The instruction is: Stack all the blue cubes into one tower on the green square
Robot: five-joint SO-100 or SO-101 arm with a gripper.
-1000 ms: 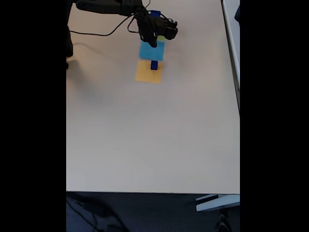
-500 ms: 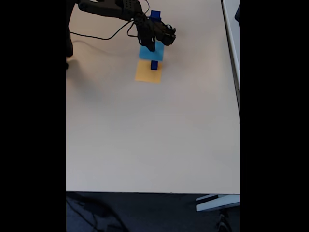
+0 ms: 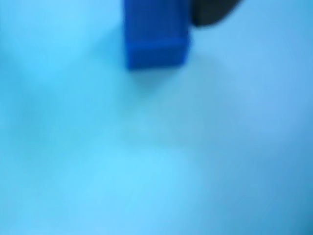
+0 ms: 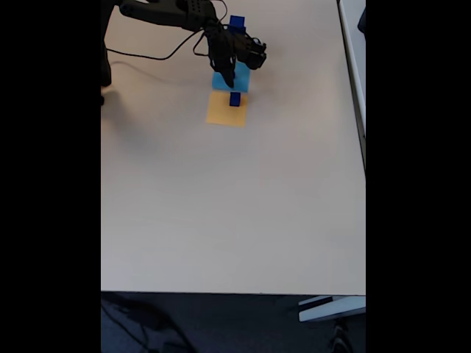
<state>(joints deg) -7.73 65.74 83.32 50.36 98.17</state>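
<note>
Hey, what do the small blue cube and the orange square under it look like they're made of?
The blue cube looks like solid matte plastic or painted wood: even colour, crisp edges, no shine. The orange square looks like thin matte paper or card, lying flat on the table. Too small to be certain.

Fixed view: table (image 4: 221,206) pale beige, w/ black bands down both sides of the frame. Arm black; gripper (image 4: 228,82) black too, black cable trailing behind it. Light-blue square (image 4: 241,79) is a sky/cyan tone, plain, no pattern. Orange square (image 4: 222,112) is yellow-orange, plain. Small blue cube (image 4: 235,99) dark blue, darker than the cyan patch. Another blue cube (image 4: 237,22) behind the arm, same deep blue.

Wrist view: v. blurred, cyan all over, prob. the light-blue square; dark blue block (image 3: 155,39) at top, black blob beside it.
</note>
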